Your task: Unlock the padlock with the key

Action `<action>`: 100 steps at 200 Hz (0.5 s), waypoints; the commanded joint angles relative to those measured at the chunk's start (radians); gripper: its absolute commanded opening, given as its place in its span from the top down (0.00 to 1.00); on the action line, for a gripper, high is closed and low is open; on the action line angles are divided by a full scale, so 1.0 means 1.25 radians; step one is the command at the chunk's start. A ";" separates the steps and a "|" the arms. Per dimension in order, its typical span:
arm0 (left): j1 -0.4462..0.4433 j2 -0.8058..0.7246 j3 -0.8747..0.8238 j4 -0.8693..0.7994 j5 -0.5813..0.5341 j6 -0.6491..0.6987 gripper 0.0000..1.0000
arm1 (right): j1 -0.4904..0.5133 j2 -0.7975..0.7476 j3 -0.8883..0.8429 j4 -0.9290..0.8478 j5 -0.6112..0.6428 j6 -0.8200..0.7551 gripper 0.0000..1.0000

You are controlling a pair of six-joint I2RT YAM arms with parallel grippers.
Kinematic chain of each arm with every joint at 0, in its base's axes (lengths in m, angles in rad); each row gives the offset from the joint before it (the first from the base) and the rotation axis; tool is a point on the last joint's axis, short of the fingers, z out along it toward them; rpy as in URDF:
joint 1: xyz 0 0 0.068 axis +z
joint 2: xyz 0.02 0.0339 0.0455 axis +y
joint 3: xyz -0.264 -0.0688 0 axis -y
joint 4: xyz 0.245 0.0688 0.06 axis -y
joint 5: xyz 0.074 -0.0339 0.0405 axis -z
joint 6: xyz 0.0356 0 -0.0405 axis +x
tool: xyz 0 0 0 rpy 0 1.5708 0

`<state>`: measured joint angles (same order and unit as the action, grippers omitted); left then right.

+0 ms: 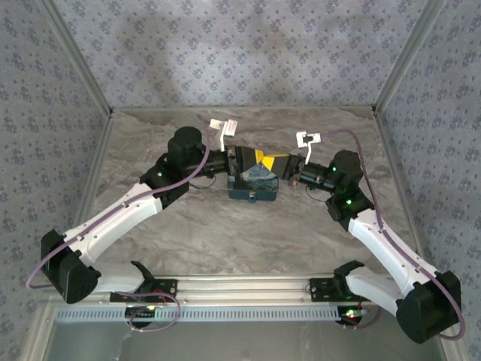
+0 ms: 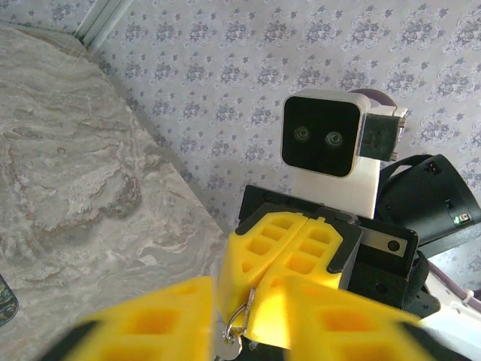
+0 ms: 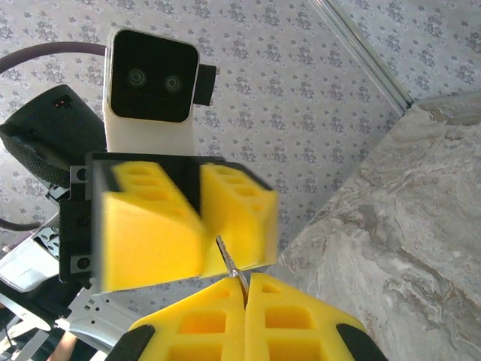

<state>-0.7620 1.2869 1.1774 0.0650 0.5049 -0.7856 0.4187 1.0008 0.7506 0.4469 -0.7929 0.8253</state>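
1. Yellow right jaws are pinched shut on the key [image 3: 231, 265] in mid-air. The left jaws stand narrowly parted around its ring [image 2: 237, 325].
2. Padlock [image 1: 253, 188], seemingly the small item on the blue box's front, hangs below both.
3. Risk: the thin pinch may let the key twist or drop in a handover. A tilted key then jams at the padlock.

A grey, marble-veined stone counter [image 1: 225, 241] carries everything, its surface streaked in paler and darker bands. Directly on it, about midway between left and right and toward the far side, sits a dark blue boxy block [image 1: 253, 188]. Along the near edge a silver slotted metal rail [image 1: 248, 287] runs from left to right.
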 commanded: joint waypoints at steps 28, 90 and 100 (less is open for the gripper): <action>0.001 -0.015 0.023 -0.005 -0.025 0.016 0.43 | -0.009 -0.024 0.012 -0.038 0.007 -0.032 1.00; 0.002 -0.052 -0.041 -0.103 -0.106 0.047 0.36 | -0.065 -0.033 0.065 -0.275 0.094 -0.146 1.00; 0.001 -0.064 -0.067 -0.118 -0.125 0.052 0.36 | -0.076 -0.035 0.074 -0.315 0.113 -0.164 1.00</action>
<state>-0.7612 1.2575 1.1481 -0.0097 0.4164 -0.7582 0.3504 0.9813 0.7841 0.2260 -0.7280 0.7227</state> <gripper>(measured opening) 0.636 0.060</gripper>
